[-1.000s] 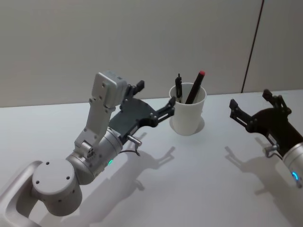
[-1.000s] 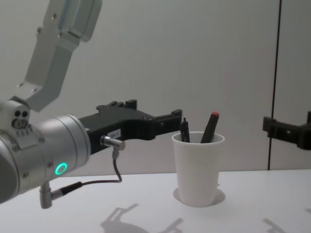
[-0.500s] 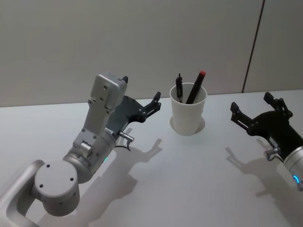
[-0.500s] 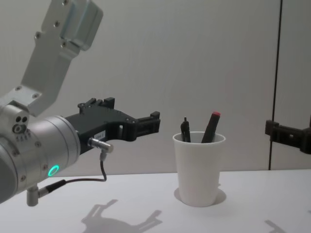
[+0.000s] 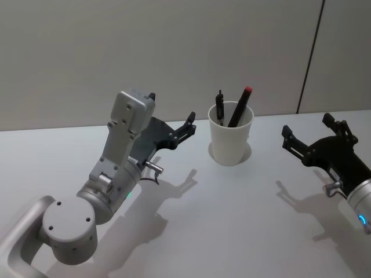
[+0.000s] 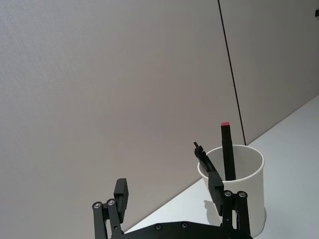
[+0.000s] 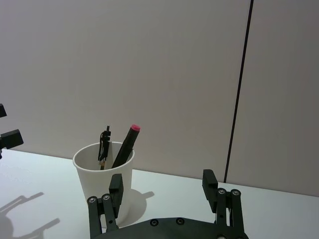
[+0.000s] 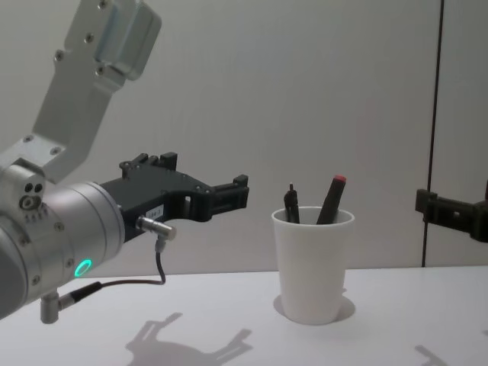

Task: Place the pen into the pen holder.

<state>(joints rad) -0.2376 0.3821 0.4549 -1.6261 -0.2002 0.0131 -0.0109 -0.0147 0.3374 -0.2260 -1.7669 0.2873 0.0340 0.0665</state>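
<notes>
The cup (image 5: 231, 141) stands upright on the white table (image 5: 232, 220), near the rear wall, between the two grippers. Two pens stand inside it, leaning against the rim: a black pen (image 5: 219, 106) with a clip and a dark pen with a red cap (image 5: 240, 106).

Head view: the left gripper (image 5: 173, 119) is raised off the table, left of the cup and apart from it, its fingers spread wide and holding nothing. The right gripper (image 5: 314, 132) hangs to the right of the cup, well apart from it, also spread wide and empty. Shadows of both fall on the table.

Chest view: seen from the side, the left gripper (image 8: 221, 194) points level toward the cup (image 8: 313, 265), at about rim height, with a clear gap between fingertip and rim. A green ring light (image 8: 81, 268) glows on the left wrist, and a cable (image 8: 133, 280) loops below it. A small white label on the gripper body is too small to read. The right gripper enters at the right edge.

Left wrist view: the cup stands behind the right-hand open finger, with the red cap topmost (image 6: 225, 124).

Right wrist view: the cup (image 7: 103, 186) stands beyond the right gripper's open fingers; one left fingertip (image 7: 11, 139) shows at the edge.
</notes>
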